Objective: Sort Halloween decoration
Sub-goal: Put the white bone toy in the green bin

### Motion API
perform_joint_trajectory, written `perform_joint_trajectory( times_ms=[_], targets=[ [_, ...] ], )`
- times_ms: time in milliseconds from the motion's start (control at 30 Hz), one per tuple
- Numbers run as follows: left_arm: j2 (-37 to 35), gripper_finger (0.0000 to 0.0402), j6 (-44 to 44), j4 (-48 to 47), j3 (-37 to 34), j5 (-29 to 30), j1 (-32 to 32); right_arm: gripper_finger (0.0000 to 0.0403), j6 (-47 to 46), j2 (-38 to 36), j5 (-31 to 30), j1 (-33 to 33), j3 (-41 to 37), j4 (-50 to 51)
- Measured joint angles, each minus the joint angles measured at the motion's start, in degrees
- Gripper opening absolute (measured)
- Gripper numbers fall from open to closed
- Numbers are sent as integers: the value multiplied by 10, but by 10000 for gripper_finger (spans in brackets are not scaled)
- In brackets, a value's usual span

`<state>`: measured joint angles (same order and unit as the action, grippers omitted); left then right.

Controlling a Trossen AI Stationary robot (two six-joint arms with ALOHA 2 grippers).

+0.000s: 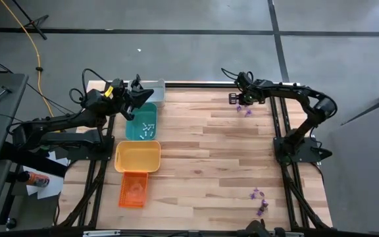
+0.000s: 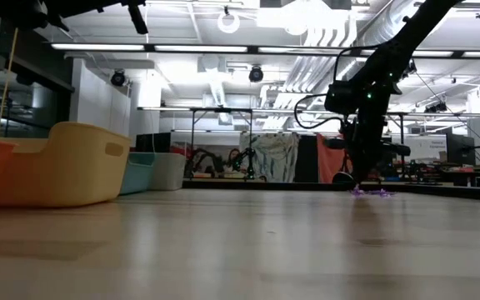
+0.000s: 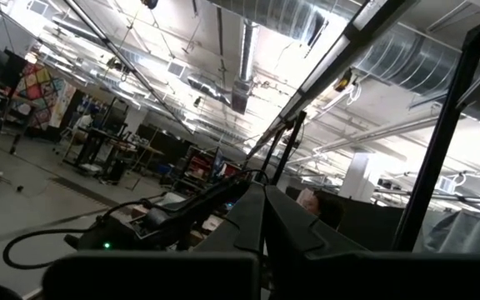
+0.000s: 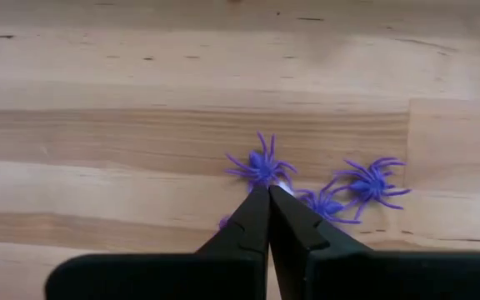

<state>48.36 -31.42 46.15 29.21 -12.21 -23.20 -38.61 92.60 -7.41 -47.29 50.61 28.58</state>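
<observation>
My right gripper (image 4: 268, 193) has its jaws closed down among purple spider trinkets (image 4: 262, 167) on the tabletop (image 1: 216, 151), at its far right corner; whether one is pinched, I cannot tell. Grasp step: next, lift and carry toward the trays (image 1: 137, 157). My left gripper (image 1: 134, 95), jaws closed, waits above the teal tray (image 1: 141, 123).

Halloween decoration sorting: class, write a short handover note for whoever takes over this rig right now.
Right gripper: jaws shut, tips down on the table at the far right cluster of purple spiders; whether one is pinched cannot be told.
Left gripper: jaws shut, above the grey tray and teal tray.
Done: whitish pieces lie in the teal tray.
Left: the far spiders, plus more purple pieces near the right front edge. The yellow tray looks empty; the orange tray is unclear.
</observation>
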Motion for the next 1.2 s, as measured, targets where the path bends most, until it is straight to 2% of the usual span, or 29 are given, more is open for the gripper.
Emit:
perform_joint_trajectory(
  times_ms=[333,1200],
  targets=[
    [0,0,0,0,0,0,0,0,-6,4,1,0,0,6],
    [0,0,-14,0,0,-7,0,0,-25,23,53,1,0,21]
  ],
)
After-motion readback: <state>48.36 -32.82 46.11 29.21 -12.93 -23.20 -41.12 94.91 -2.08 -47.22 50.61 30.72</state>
